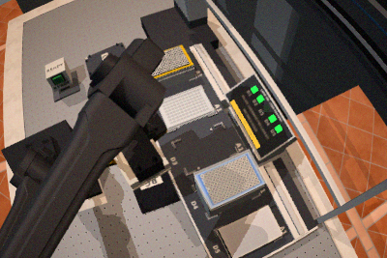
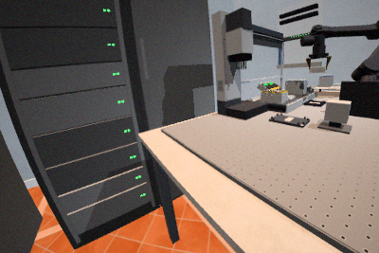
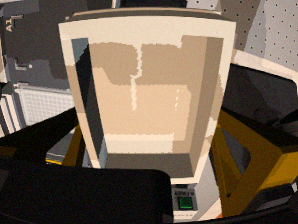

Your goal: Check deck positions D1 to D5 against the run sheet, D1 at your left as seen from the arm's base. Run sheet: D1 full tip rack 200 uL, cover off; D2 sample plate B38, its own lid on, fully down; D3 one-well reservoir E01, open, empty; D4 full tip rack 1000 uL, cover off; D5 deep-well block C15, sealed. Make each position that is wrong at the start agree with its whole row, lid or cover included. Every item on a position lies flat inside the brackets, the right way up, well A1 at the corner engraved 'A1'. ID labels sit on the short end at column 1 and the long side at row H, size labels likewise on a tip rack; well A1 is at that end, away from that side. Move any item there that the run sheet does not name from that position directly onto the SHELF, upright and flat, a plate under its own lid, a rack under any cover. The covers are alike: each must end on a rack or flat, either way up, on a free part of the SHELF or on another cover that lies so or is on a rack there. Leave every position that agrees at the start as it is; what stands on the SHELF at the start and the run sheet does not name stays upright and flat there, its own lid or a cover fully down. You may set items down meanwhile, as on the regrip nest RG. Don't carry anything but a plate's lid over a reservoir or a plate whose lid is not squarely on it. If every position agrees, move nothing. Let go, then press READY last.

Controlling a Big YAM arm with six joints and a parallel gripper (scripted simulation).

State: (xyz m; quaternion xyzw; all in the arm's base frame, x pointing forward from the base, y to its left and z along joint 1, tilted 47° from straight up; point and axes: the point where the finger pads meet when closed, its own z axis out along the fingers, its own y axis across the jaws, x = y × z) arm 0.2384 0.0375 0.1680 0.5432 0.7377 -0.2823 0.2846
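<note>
My gripper (image 3: pixel 148 110) (image 2: pixel 318 62) is shut on a beige, open one-well reservoir (image 3: pixel 149 96) (image 2: pixel 318 68) and holds it in the air, level and open side up. In the top view my arm (image 1: pixel 97 128) hides most of it, in front of the deck. Position D3 (image 1: pixel 203 149) is bare between its brackets. D1 holds a yellow-framed tip rack (image 1: pixel 171 60) without a cover. D2 holds a white plate (image 1: pixel 186 105). D4 holds a blue-framed tip rack (image 1: pixel 229 181) without a cover. D5 holds a sealed block (image 1: pixel 249 231).
A dark unit with green lights and a yellow strip (image 1: pixel 261 113) stands behind the deck. The READY box (image 1: pixel 58 79) (image 2: pixel 336 113) and the regrip nest (image 1: pixel 99 57) (image 2: pixel 290 120) lie left of my arm. A pipetting tower (image 2: pixel 234 54) stands at the deck's end.
</note>
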